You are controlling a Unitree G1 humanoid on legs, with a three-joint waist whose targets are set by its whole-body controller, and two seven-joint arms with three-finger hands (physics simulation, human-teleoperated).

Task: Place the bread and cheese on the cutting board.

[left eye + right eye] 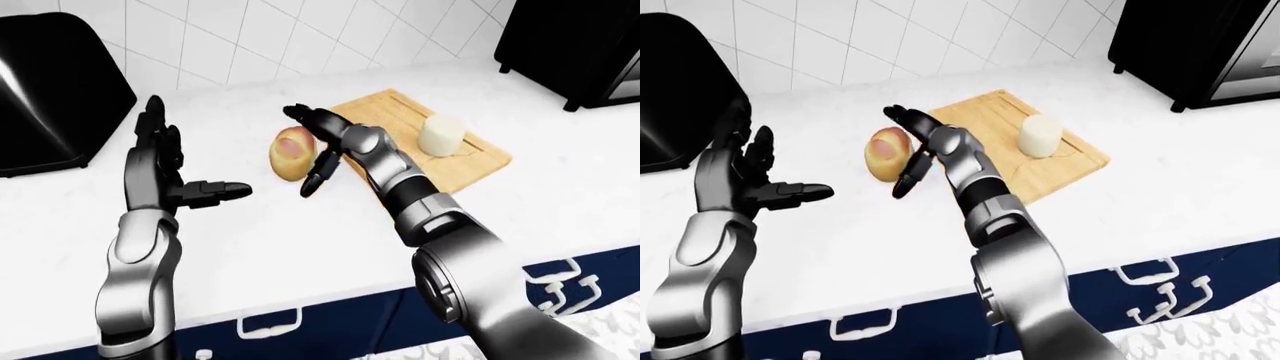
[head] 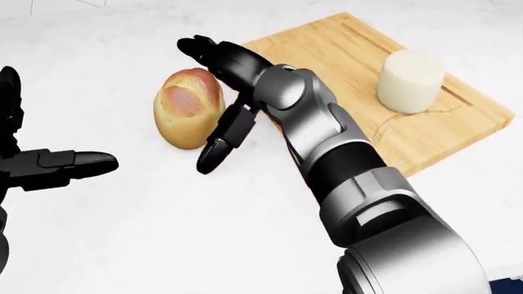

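Bright, even light, soft shadows, sharp

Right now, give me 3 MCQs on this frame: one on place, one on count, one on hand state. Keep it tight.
1. Where is the cheese?
A. on the cutting board
B. on the bare counter
C. in the left hand

2. How many task items lie off the board?
A. none
B. one
C. two

3. What is the right hand doing?
A. closed round the bread
B. open, fingers beside the bread
C. resting on the cheese

Answers: 1 A, the cheese stands on the wood. 2 B, only the bread lies on the white counter. 3 B, the fingers are spread, not wrapped round it.
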